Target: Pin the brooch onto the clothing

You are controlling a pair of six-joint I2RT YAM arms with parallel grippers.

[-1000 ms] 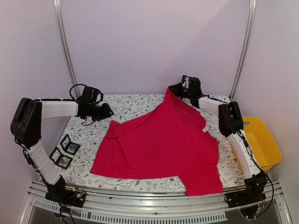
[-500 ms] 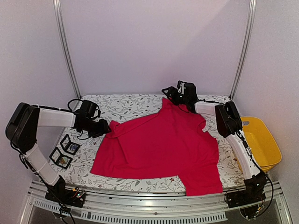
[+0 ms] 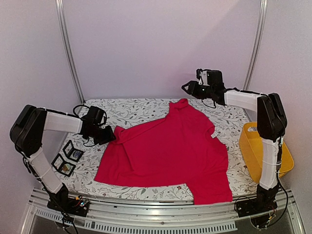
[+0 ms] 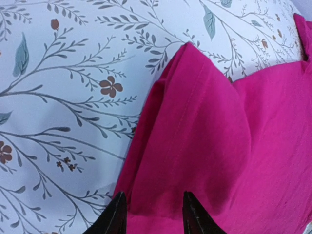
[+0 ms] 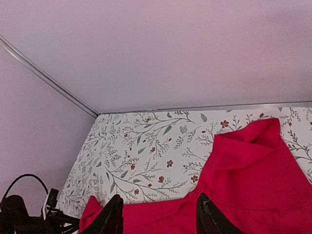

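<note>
The clothing, a bright red T-shirt, lies spread on the floral tablecloth, its small white label to the right. My left gripper is low at the shirt's left corner. In the left wrist view its gripper is open, and a folded edge of the red cloth sits between its tips. My right gripper hangs in the air over the back right of the table. It is open and empty, with the shirt below it. I cannot make out the brooch.
Two small black boxes lie on the cloth at the left edge, beside the left arm. A yellow bin stands off the table's right side, under the right arm. Metal frame posts rise at both back corners.
My right gripper let go of the shirt's lifted back corner, which dropped, and rose away to the back right. My left gripper came down onto the shirt's left corner.
</note>
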